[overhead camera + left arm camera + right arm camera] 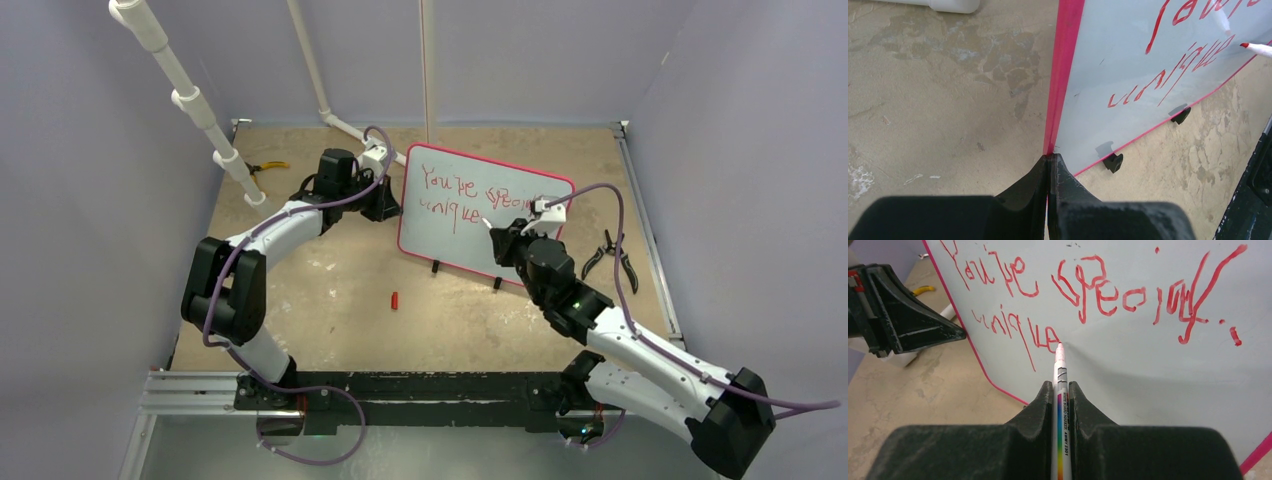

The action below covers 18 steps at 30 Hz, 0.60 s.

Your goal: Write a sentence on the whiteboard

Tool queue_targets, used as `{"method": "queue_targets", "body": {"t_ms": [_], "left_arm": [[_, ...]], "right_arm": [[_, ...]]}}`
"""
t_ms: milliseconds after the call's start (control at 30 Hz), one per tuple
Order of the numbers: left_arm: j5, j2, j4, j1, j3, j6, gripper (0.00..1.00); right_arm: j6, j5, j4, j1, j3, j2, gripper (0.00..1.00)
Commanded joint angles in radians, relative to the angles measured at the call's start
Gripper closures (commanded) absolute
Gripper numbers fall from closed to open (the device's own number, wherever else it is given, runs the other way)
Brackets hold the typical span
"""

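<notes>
The sentence (478,192) fills the whiteboard's (450,245) upper half.

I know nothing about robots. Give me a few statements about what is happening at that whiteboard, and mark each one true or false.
1. The right gripper holds a marker with its tip on the whiteboard. True.
2. The left gripper hangs open, clear of the board. False: it is shut on the board's red edge.
3. The sentence is written in blue. False: the lettering is red.
4. The writing runs over two lines. True.
5. A small red piece lies on the table in front of the board. True.
</notes>
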State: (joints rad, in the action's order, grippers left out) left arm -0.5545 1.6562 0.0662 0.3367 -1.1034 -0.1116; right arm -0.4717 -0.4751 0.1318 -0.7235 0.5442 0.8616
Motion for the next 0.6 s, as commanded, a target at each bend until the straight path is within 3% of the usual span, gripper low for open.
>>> {"method": "queue_targets", "body": {"t_ms": [0,567], "left_arm": [[-0.011,-0.039,-0.033,0.005,-0.013,0.002,1.00],[-0.008,-0.035,-0.032,0.005,-0.013,0.003,1.00]], "right_arm": [[-0.005,-0.024,-0.032,0.004,-0.012,-0.013,1.00],[-0.010,-0.063,-0.040,0.004,-0.012,0.000,1.00]]}}
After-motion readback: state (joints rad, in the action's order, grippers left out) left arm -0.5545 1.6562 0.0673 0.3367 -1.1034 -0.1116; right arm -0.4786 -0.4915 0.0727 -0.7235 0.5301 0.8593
